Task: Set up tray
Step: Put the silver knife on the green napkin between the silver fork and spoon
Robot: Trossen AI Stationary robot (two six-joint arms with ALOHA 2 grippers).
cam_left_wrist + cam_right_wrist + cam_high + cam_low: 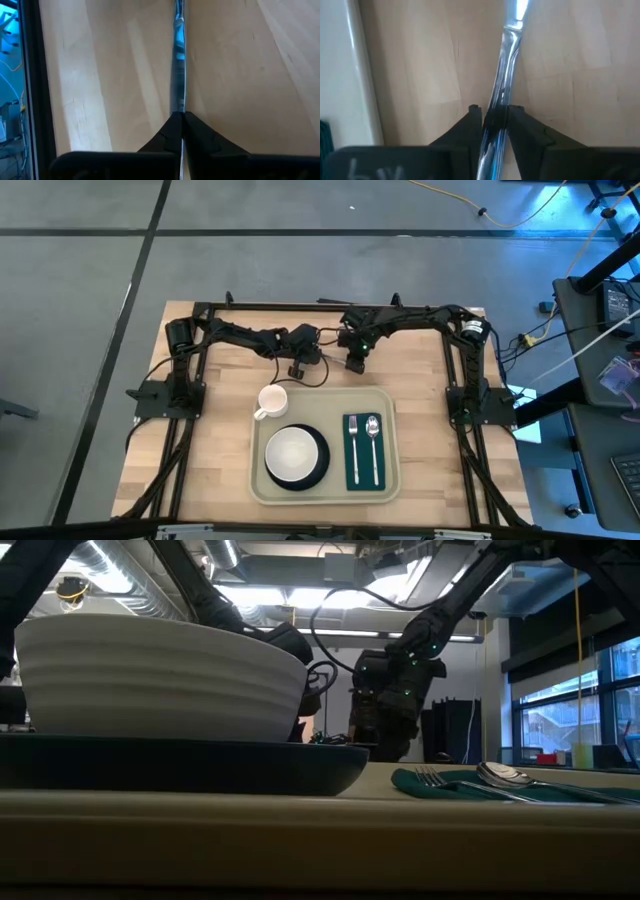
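Tray: the pale beige tray [325, 480] lies on the tabletop [215, 470] toward 6 o'clock in the high view, just right of centre.
Tray load: a white bowl [292, 453] on a dark plate [317, 470] at the tray's 8 o'clock; a dark green napkin [364, 477] at its 3 o'clock carrying a fork [353, 445] and a spoon [373, 442] side by side; a white mug [271, 401] at its 10 o'clock corner.
Missing piece: a shiny utensil [502, 95], probably a knife, is held off the tray near 12 o'clock of the tabletop.
Left claw [297, 369]: closed together on one end of the utensil, as its wrist view shows.
Right claw [356, 362]: fingers pressed on either side of the utensil's other end in its wrist view, though perhaps loosening.
Step in hand: judged a handover of the utensil between the two arms.
Doing it well: one claw should keep firm hold until the other fully lets go; then carry the piece level, bring it down parallel to the fork and spoon on the napkin's free strip, and avoid nudging the mug.
Surface: light wooden boards inside a black frame [200, 310]; smooth, so a dropped utensil may slide.
Room: grey floor with dark seams, cables at 2 o'clock; ceiling lights and windows behind in the low view.
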